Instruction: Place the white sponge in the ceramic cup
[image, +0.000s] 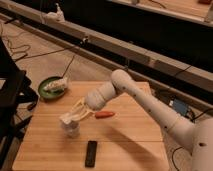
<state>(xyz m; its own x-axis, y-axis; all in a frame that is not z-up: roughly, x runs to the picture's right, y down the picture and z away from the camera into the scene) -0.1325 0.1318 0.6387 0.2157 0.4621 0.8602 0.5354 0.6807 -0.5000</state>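
Gripper: the gripper hangs directly above the ceramic cup, its fingers clamped on the white sponge.
Sponge: held at the fingertips, its lower edge at or just over the cup's rim; whether it touches the rim cannot be told.
Cup: upright near the left-centre of the wooden table, partly hidden by the sponge and fingers.
Stage (judged): the sponge is not yet in the cup; release appears close.
Risk 1: the flat pad may bridge the rim and slide off onto the table if let go off-centre.
Risk 2: a low finger could catch the rim and tip or push the light cup.
Neighbours: orange carrot just right of the gripper; black remote near the front edge; dark green plate with a lumpy white object at the far left corner.
Surface: pale wood planks.
Room: bare floor with trailing cables, long dark benches behind.
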